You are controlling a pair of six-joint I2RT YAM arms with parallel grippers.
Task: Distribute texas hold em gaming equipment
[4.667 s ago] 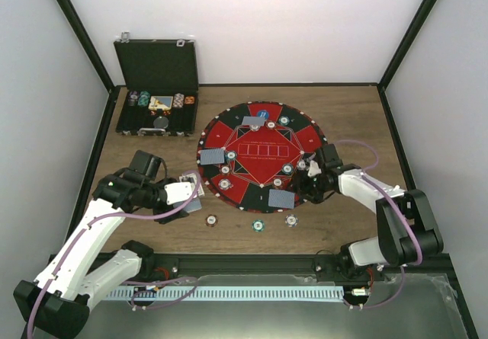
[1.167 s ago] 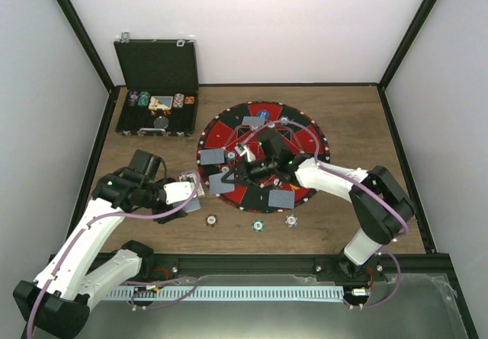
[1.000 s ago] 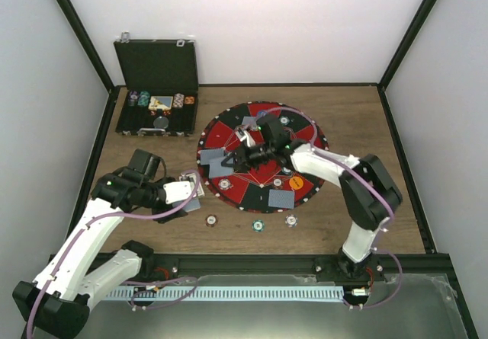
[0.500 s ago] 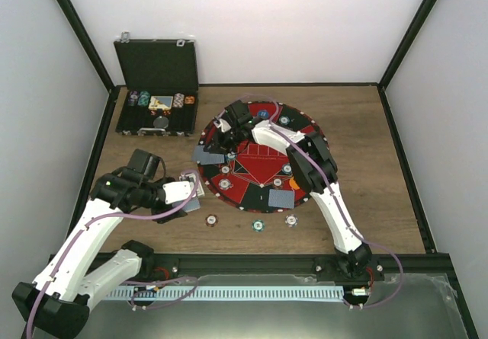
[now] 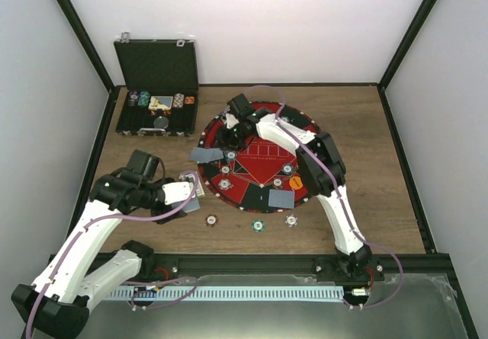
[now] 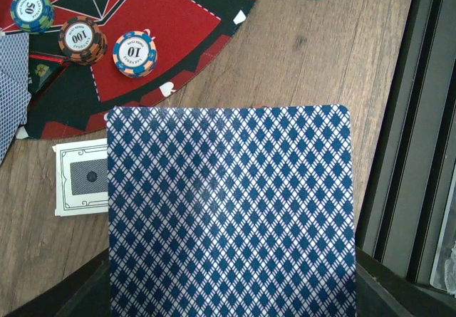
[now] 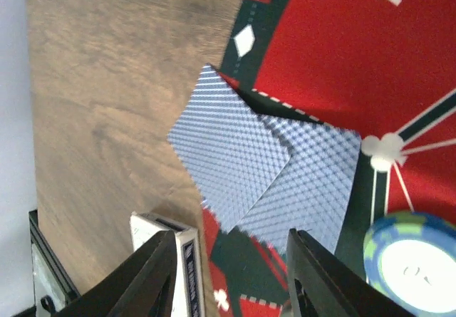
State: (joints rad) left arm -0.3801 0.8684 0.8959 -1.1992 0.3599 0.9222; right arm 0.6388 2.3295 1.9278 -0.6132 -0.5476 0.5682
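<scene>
Playing cards, two overlapping, straddle poker mat edge below right gripper, jaws apart. Left gripper clamps blue-backed deck.

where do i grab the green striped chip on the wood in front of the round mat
Take the green striped poker chip by its rim, straight down from above, jaws either side. It lies flat on the wooden table, so only the thin edge offers a hold; the neighbouring chips sit apart, probably leaving room.
</scene>
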